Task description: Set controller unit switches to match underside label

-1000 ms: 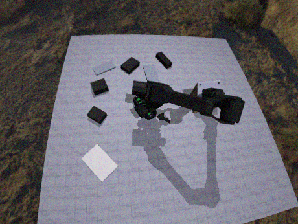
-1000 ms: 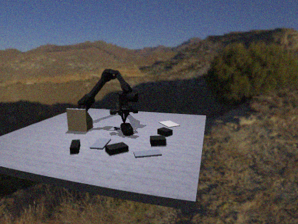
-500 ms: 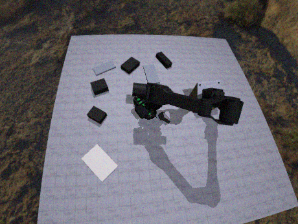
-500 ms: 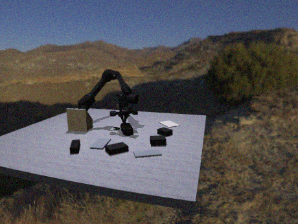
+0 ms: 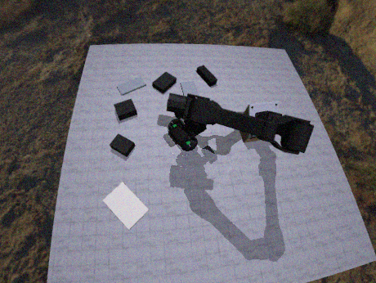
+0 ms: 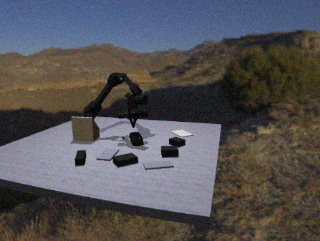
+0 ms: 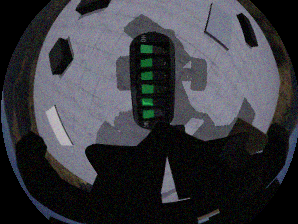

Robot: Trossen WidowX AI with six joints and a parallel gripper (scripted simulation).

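Note:
The dark grey controller unit sits on its base on the bench, switches up. In the wrist view all six rockers show green on their left halves; the fifth from the top looks brightest. Which ends are down is too dim to tell for sure. My gripper is shut and empty, pointing down just above the unit, with a small gap in the exterior view. In the wrist view its tips overlap the unit's near end. In the top view the arm hides part of the unit. The label underneath is hidden.
Several black blocks, including one and another, lie around the unit. A pale flat plate and a white card lie farther off. A brown box stands near the arm.

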